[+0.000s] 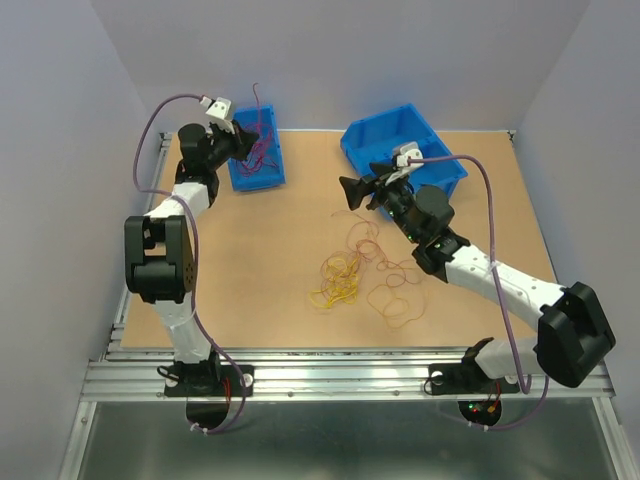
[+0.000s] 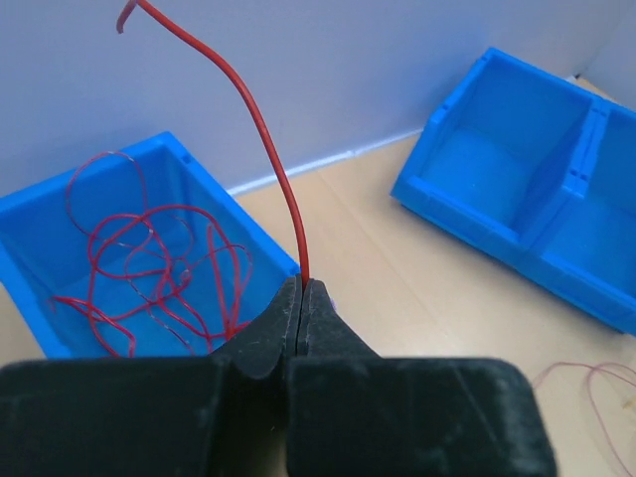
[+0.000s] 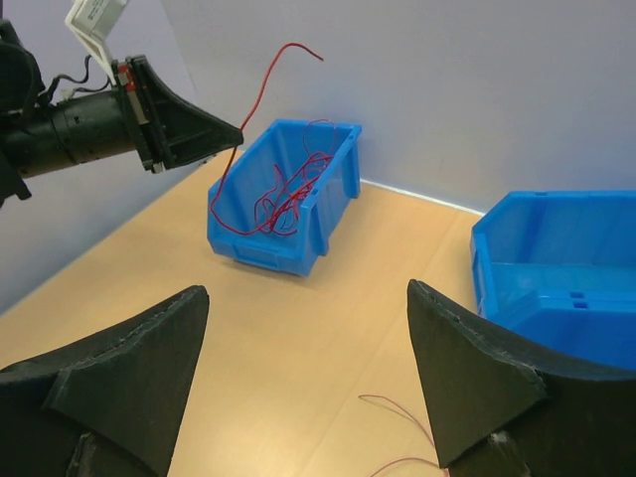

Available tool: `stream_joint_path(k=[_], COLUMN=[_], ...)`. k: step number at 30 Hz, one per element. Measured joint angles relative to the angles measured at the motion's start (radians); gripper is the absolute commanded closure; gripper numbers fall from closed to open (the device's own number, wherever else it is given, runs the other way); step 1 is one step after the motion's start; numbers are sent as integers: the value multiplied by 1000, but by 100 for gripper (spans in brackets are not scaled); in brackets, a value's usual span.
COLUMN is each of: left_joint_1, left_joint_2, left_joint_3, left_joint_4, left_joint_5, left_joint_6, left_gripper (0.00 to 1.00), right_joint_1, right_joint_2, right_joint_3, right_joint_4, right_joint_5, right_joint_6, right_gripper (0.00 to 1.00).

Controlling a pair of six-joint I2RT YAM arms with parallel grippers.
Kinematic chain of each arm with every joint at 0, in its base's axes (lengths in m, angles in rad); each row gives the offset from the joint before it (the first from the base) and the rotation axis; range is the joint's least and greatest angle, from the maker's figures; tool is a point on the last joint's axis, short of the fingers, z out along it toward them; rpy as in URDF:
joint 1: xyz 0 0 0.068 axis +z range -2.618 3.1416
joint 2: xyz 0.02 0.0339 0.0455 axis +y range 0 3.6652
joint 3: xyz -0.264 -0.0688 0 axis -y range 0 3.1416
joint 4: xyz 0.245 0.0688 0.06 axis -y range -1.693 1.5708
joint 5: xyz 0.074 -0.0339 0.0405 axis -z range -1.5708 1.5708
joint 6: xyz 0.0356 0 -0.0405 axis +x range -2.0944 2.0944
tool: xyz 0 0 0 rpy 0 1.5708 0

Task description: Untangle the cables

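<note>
Red cable (image 2: 260, 129) pinched over the small bin (image 1: 262, 172); other cables lie in the bin and on the table (image 1: 260, 270).

The left claw (image 2: 301, 295) is clamped tight on the red cable. The cable rises from the claw's tips and hooks over at the top, and in the right wrist view its lower part trails down into the small bin at the back left. A bundle of red cables (image 2: 149, 268) lies inside that bin. A loose tangle of yellow, orange and dark red cables (image 1: 352, 275) lies mid-table, well apart from the bin. Just behind the tangle the right claw (image 1: 352, 188) is spread wide, beside the large bin (image 1: 405, 140) at the back right.
</note>
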Motion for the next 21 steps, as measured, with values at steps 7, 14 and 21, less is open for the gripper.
stream_joint_path(k=[7, 14, 21], left_joint_1=[82, 93, 89], left_joint_2=[87, 127, 134], left_joint_3=[-43, -43, -31], left_joint_4=[182, 151, 7], left_joint_5=[59, 109, 131], left_joint_6=[-58, -55, -8], left_gripper=[100, 100, 100], right_joint_1=[0, 0, 0], right_joint_2=[-35, -34, -24], right_joint_3=[-16, -16, -16], right_joint_4=[2, 1, 1], right_joint_5=[8, 7, 0], right_joint_6=[-6, -6, -6], right_gripper=[14, 14, 14])
